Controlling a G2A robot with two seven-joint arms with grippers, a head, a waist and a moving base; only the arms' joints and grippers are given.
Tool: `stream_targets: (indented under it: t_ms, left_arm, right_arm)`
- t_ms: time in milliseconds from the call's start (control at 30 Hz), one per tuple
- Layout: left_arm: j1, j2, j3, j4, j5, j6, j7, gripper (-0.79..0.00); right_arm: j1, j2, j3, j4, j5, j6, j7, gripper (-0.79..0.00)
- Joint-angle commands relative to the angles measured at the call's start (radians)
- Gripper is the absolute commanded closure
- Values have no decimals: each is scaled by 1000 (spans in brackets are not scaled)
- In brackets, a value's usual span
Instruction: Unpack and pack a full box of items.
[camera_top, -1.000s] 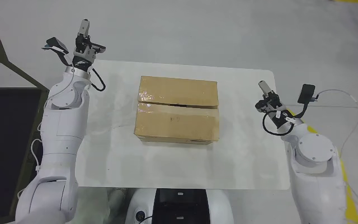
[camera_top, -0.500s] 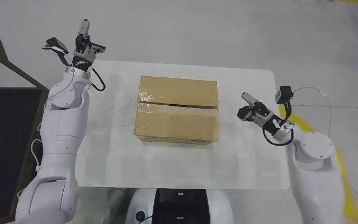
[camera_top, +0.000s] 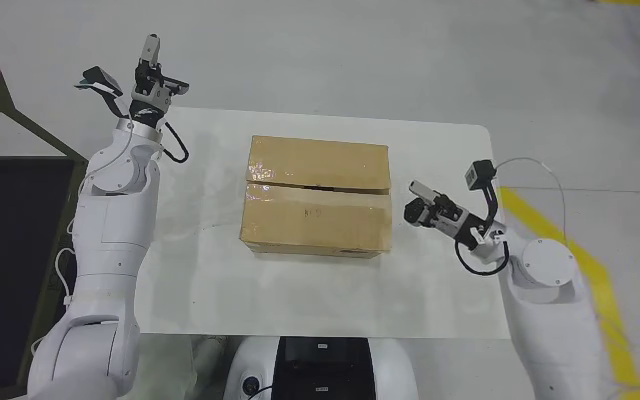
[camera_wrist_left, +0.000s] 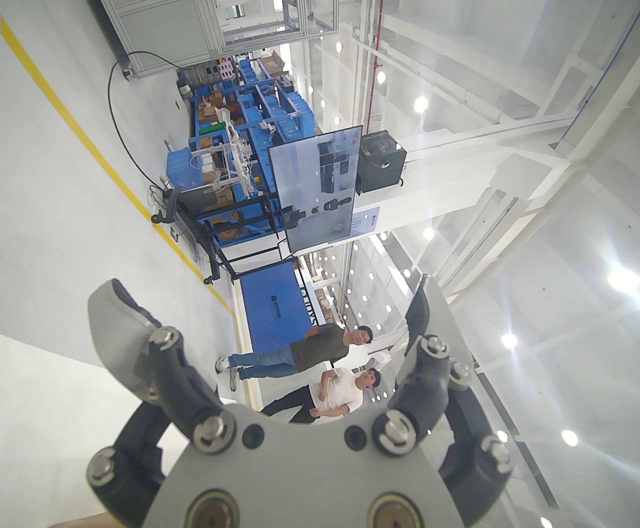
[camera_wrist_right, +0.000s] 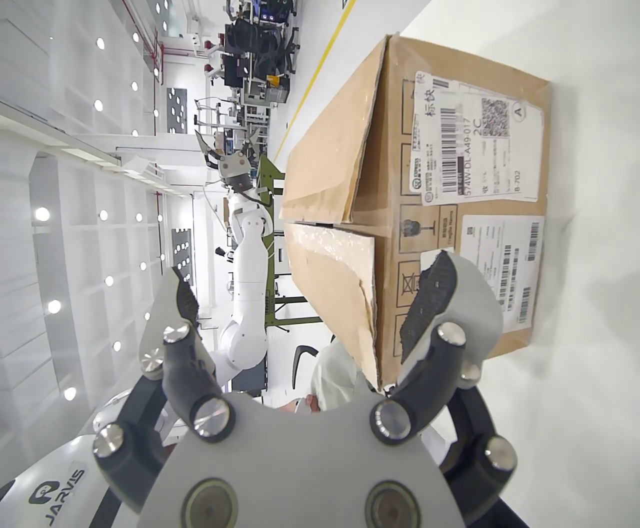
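Cardboard box (camera_top: 316, 196) sits approx. mid-table on the white table (camera_top: 440, 290), flaps folded down w/ a seam running along the top; one flap's edge looks a bit torn and lifted at the end nearest the right arm. Shipping labels (camera_wrist_right: 477, 140) are stuck on that same end face. Right gripper (camera_top: 411, 200) is low over the table just beside that labelled end, pointing at it, jaws spread wide w/ nothing btwn them; from above there's a thin gap btwn fingertips and cardboard, so not touching as far as I can see. Left gripper (camera_wrist_left: 270, 292) is well away from the box, held up beyond the table's far left corner, pointing outward away from the table and tilted slightly up, also spread wide and holding nothing. From the right wrist cam you can see it across the box, fingers apart.
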Motion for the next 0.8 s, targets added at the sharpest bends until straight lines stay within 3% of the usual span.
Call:
stream_targets:
  t_ms: [0,767]
  left_arm:
    - [0,0,0,0,0,0,0,-785]
    - [0,0,0,0,0,0,0,-785]
  right_arm:
    - [2,1,-13,0,-4,-3,-2,-785]
    - [13,18,-64,-4,85,-1,31,-785]
